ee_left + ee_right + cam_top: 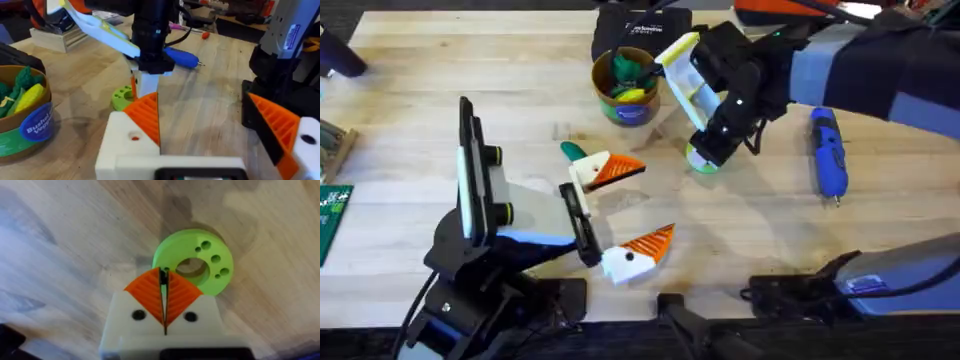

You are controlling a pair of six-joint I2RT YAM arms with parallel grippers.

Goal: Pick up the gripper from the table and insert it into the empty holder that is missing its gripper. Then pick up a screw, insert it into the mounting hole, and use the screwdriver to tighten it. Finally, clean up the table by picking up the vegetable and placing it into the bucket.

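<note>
Two pincers in view; screw pick-up judged in hand.
Right pincer pressed shut, apparently on a small dark screw, above the green disc mid-desk. Left pincer gapes empty. Screwdriver lies near the desk's right edge. Lift straight, keeping pressure.

The bucket bears a blue label reading "Bush" and "Vege".
</note>
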